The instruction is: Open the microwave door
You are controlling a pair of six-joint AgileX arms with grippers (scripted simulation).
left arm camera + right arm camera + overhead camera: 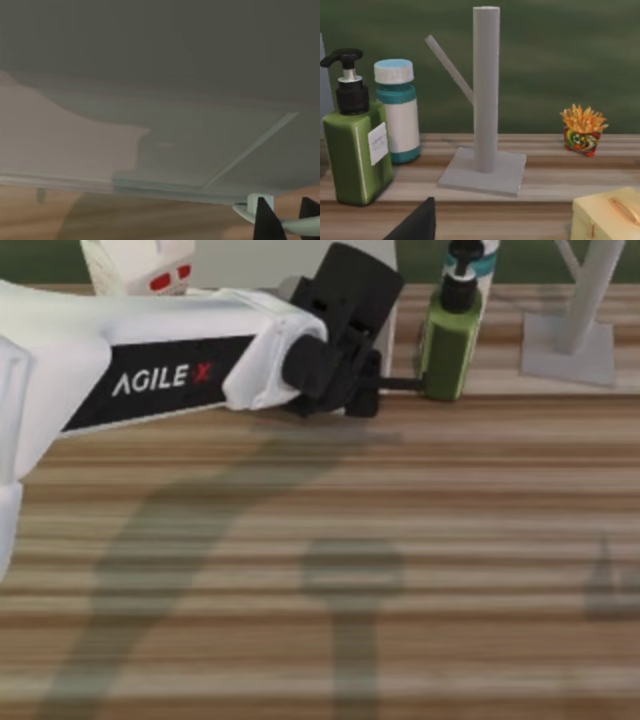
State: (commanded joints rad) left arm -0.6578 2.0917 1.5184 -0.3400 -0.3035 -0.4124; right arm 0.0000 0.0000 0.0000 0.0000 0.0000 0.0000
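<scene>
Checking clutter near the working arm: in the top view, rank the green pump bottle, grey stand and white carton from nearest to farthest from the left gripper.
From the left gripper:
1. Green pump bottle, just right.
2. Grey stand, far right.
3. White carton, far left; close to the stand's distance.

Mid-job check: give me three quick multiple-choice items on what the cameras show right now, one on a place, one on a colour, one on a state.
1. Where is the left gripper in the top view?
A. at the far edge, beside the green pump bottle
B. at the near edge
C. over the grey stand

2. What colour is the cap of the teal bottle?
A. red
B. light blue
C. black

3. How does the grey stand sit?
A. tipped over
B. held in a gripper
C. upright on the table

Answers: 1 A, its dark head sits by that bottle. 2 B, per the right wrist view. 3 C, post vertical on its base.
</scene>
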